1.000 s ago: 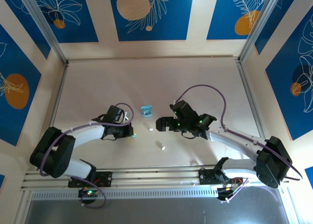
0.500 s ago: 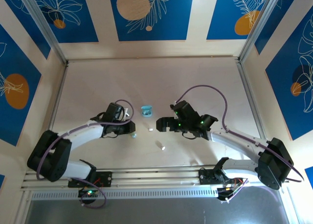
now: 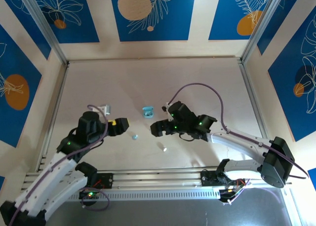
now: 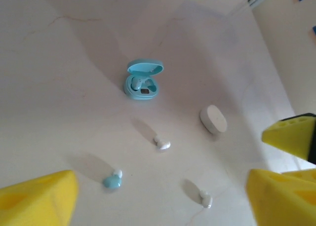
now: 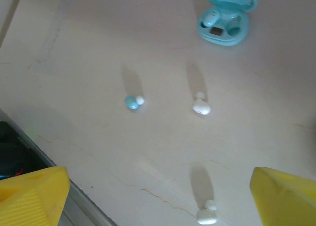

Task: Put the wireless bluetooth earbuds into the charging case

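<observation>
Pale table [image 3: 148, 83] ringed by blue floral panels [image 3: 170, 23]

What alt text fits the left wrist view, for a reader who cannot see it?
An open light blue charging case lies on a pale table, with a closed white case to its right. Nearer the camera lie two white earbuds and one blue earbud. The left tool stands open, its yellow fingers in the bottom corners.

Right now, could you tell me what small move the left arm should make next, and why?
Probably draw the open left gripper back to the left, away from the loose light blue earbud, to make room for the right arm. The blue case lies open with one seat apparently free, while the white case is shut, so the two white earbuds must wait.
</observation>
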Robot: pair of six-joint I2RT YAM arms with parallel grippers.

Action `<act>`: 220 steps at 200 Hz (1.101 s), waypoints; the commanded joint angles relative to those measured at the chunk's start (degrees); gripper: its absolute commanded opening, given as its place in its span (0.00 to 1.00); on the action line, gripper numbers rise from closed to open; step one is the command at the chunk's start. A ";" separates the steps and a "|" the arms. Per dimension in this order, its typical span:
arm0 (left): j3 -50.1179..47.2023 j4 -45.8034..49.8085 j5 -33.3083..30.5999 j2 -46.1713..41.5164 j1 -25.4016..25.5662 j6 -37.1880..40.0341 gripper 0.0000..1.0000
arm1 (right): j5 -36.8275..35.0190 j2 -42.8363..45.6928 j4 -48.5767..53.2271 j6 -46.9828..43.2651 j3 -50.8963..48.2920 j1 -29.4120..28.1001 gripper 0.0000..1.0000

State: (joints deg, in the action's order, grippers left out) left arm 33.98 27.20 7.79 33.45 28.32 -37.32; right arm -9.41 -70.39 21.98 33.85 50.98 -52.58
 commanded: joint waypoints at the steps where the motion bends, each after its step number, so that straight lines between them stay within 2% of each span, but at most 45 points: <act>1: 1.01 11.49 -2.20 -6.24 0.27 -2.53 1.00 | 1.14 -2.69 1.17 -3.13 3.51 -2.12 0.91; 38: 4.78 20.79 -6.75 -13.45 0.25 -2.63 1.00 | 0.29 -9.60 3.85 -6.77 10.17 -5.89 0.76; 54: 4.88 20.68 -7.02 -13.64 0.25 -2.54 1.00 | -0.08 -13.75 5.75 -8.61 13.81 -7.13 0.69; 76: 5.12 21.20 -9.60 -13.55 0.25 -2.84 1.00 | -1.32 -20.76 9.97 -12.04 19.69 -8.54 0.51; 88: 5.29 21.23 -11.57 -14.58 0.25 -3.04 1.00 | -2.52 -24.75 12.56 -14.14 23.04 -9.37 0.46; 140: 9.38 23.51 -19.76 -17.34 0.25 -1.04 1.00 | -7.90 -38.60 19.90 -22.94 35.04 -12.24 0.43; 220: 16.25 29.19 -19.72 -17.11 0.25 2.10 1.00 | -12.13 -49.66 25.46 -29.39 46.07 -14.24 0.34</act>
State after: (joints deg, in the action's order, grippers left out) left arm 47.68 53.43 -10.17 16.43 28.32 -37.08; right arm -19.29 -117.78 43.88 7.60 93.67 -65.54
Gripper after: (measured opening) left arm 0.997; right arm 0.351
